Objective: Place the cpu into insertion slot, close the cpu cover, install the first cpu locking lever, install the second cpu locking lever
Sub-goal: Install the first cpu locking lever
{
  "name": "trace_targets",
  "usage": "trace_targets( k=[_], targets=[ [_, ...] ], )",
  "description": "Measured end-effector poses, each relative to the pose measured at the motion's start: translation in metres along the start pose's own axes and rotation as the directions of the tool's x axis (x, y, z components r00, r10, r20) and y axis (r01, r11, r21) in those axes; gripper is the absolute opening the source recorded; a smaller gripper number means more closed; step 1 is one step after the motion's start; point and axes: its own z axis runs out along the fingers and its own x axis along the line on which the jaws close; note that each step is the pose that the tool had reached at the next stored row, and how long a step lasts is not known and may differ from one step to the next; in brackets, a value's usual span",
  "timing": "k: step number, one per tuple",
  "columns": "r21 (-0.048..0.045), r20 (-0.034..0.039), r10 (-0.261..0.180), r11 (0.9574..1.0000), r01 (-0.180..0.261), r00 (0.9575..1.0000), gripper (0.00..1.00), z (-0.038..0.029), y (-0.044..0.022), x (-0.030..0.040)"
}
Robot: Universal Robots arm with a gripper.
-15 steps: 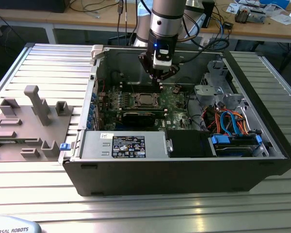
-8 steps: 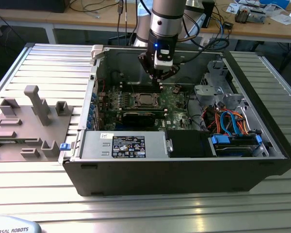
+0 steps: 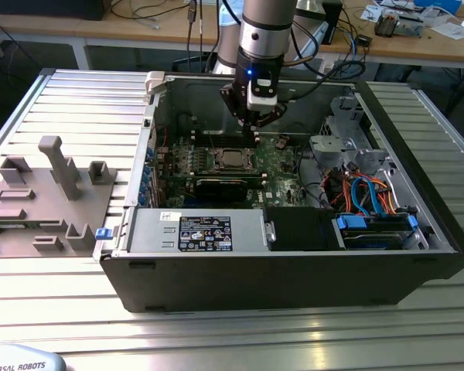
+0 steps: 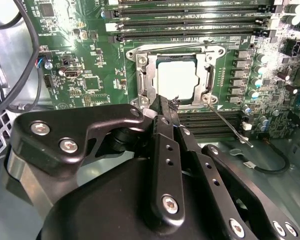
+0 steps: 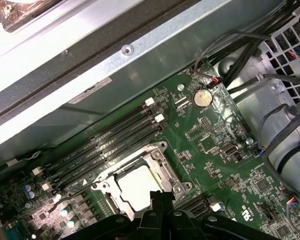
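Observation:
The cpu [image 4: 176, 77] lies flat in its socket on the green motherboard, its silver top showing through the window of the cpu cover [image 4: 145, 75], which lies closed over it. My gripper [image 4: 166, 102] is shut, with nothing seen between its fingers, and its tips hover above the cpu and its cover. A thin wire locking lever [image 4: 230, 125] sticks out at an angle from the socket, unlatched. The first wrist view shows the cpu [image 5: 137, 187], the cover [image 5: 162, 167] and my gripper [image 5: 160, 197]. In the exterior view my gripper [image 3: 257, 133] hangs above the cpu [image 3: 232, 158].
The open computer case [image 3: 294, 270] walls in the board on all sides. Memory slots [image 4: 190, 22] run beside the socket. A drive cage and bundled cables [image 3: 363, 197] sit at the exterior view's right. A grey parts fixture [image 3: 46, 193] rests on the table at the exterior view's left.

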Motion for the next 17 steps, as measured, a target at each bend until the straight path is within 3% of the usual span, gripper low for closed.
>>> trace_targets(
  k=[17],
  targets=[
    [0.0014,0.0004,-0.060,0.9982,0.060,0.9982,0.11,0.0000,0.0000,-0.0001]
  ],
)
